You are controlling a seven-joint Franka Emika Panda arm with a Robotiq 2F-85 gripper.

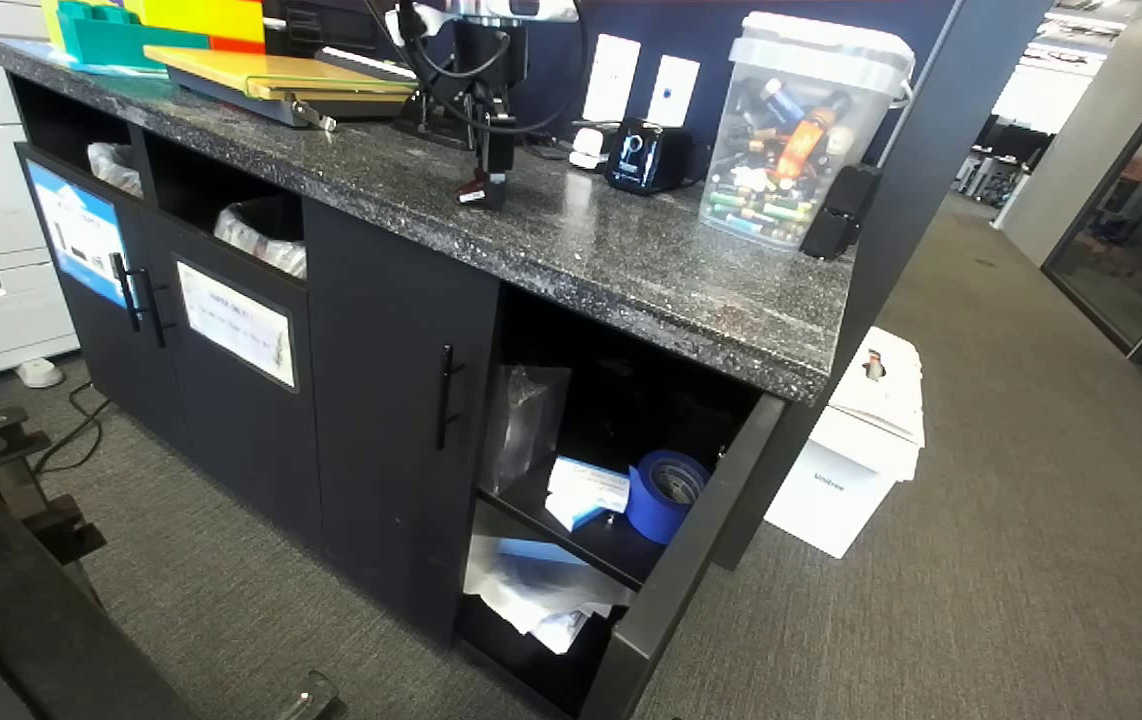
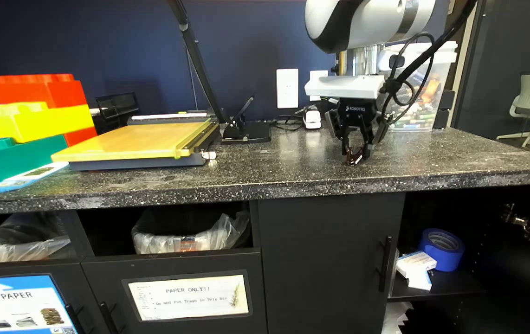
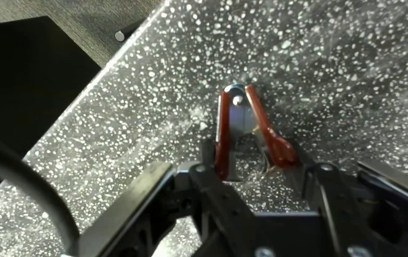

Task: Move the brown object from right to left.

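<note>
The staple remover (image 3: 241,121), reddish-brown at its two grips with a shiny metal pivot end, is well to the right of the paper trimmer (image 2: 135,141) in both exterior views. The gripper (image 2: 357,150) is closing on it: in the wrist view the fingers are narrow, one beside either brown grip, and the grips spread in a V from the pivot. I cannot tell whether the staple remover touches the speckled countertop (image 2: 274,167). Above it, also right of the trimmer, is the white and grey robot arm (image 2: 376,23).

Just right of the trimmer sits a black stand (image 2: 246,132) with a slanting arm. Farther right of the trimmer, by the navy wall (image 2: 251,51), are a small white device (image 1: 588,148) and, just beside it, a black box-shaped device (image 1: 643,155). Farther still to the trimmer's right stands a translucent lidded tub (image 1: 824,62) of batteries. Left of the trimmer are large red, yellow and teal building bricks (image 2: 37,123). Lower than the trimmer and to its right, an open cabinet (image 1: 631,400) holds a roll of blue tape (image 1: 653,512). Below the trimmer, a "PAPER ONLY!!" sign (image 2: 190,297) fronts a lined bin (image 2: 223,232).
</note>
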